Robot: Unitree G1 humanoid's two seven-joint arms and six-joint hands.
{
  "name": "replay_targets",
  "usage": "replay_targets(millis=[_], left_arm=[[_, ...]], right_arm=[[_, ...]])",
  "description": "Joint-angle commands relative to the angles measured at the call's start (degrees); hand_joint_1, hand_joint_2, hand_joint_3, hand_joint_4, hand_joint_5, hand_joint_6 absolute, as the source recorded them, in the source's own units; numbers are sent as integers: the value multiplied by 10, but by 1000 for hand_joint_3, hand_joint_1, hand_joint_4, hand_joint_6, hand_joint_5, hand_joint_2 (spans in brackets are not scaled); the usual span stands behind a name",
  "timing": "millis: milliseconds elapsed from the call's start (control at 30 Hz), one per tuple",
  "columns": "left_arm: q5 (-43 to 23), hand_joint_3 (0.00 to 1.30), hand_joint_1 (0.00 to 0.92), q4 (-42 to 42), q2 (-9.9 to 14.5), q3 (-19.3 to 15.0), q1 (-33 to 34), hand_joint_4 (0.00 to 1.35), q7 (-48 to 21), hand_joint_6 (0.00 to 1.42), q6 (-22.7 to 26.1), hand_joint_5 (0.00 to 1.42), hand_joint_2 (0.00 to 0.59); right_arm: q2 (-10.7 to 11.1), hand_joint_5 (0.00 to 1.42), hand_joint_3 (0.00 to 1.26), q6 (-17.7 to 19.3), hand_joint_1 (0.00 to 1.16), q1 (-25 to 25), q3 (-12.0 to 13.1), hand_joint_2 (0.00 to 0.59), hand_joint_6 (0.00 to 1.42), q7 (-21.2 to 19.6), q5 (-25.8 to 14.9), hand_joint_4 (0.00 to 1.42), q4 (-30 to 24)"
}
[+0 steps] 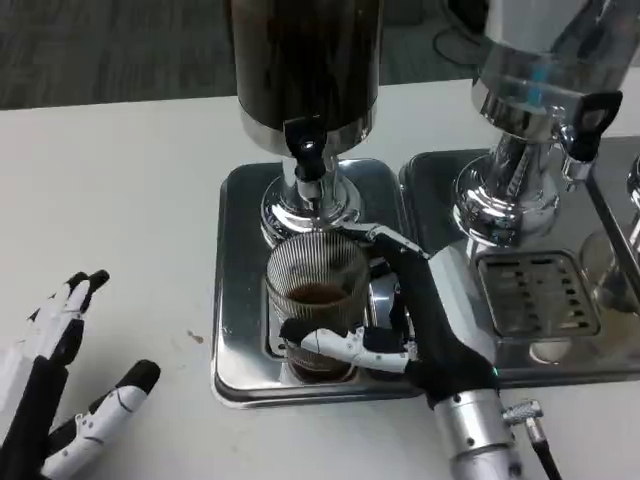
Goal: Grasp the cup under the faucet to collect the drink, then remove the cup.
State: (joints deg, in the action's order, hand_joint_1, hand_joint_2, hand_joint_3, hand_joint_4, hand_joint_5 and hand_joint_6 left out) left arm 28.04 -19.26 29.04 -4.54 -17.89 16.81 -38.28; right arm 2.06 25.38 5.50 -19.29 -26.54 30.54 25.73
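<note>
Right hand clamped around ribbed cup; cup upright on tray directly under dark faucet, some drink inside. Left hand spread, holding nothing, above table, well apart. Removal falls to right hand.

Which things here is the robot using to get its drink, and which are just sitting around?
For the job:
ribbed clear glass cup, with some dark drink in it
black faucet of the dark drink dispenser
right hand, gripping the cup

Just sitting around:
shiny second dispenser with its slotted metal drip tray
left hand, open above the white table
</note>
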Motion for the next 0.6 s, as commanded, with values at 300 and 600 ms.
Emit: replay_targets(millis=[300, 600], left_arm=[[51, 0, 0, 65, 40, 8, -23, 0, -26, 0, 58, 0, 139], [75, 0, 0, 133, 54, 5, -54, 0, -47, 0, 89, 0, 149]], right_arm=[[6, 952, 531, 54, 993, -65, 12, 89, 1368, -8, -11, 681, -108], [16, 963, 543, 61, 987, -117, 7, 96, 1368, 28, -17, 681, -201]])
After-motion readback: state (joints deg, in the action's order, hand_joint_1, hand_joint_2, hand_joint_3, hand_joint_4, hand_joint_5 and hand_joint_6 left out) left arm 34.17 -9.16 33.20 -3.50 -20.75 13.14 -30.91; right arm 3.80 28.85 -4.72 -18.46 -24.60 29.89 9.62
